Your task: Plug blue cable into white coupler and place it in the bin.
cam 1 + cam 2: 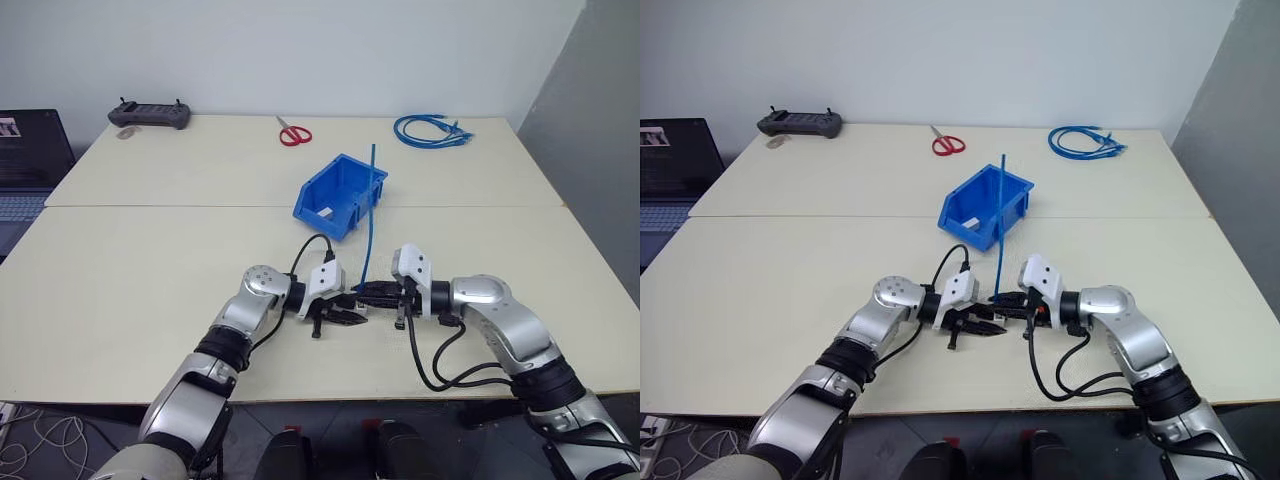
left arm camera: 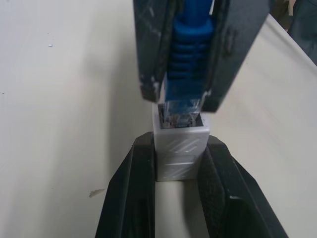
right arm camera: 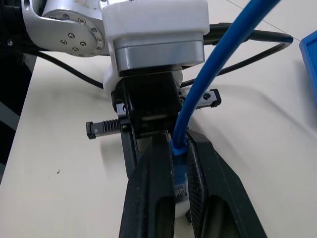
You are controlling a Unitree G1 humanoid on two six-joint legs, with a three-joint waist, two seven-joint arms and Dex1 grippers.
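Grippers tip-to-tip: left gripper (image 2: 179,198) clamps white coupler (image 2: 180,148), right gripper (image 3: 181,188) pinches blue cable (image 3: 218,69) plug entering it.

On the near half of the table (image 1: 120,300) the left gripper (image 1: 345,318) and right gripper (image 1: 368,292) meet tip to tip, left one on the left, the white coupler (image 2: 179,148) between the left's fingers and the blue cable (image 1: 370,215) rising from the right's fingers. Behind them sits the bin (image 1: 340,195). Along the far edge, left to right: a controller (image 1: 150,115), scissors (image 1: 293,131), a cable bundle (image 1: 432,130). A laptop (image 1: 30,160) stands off the table's left
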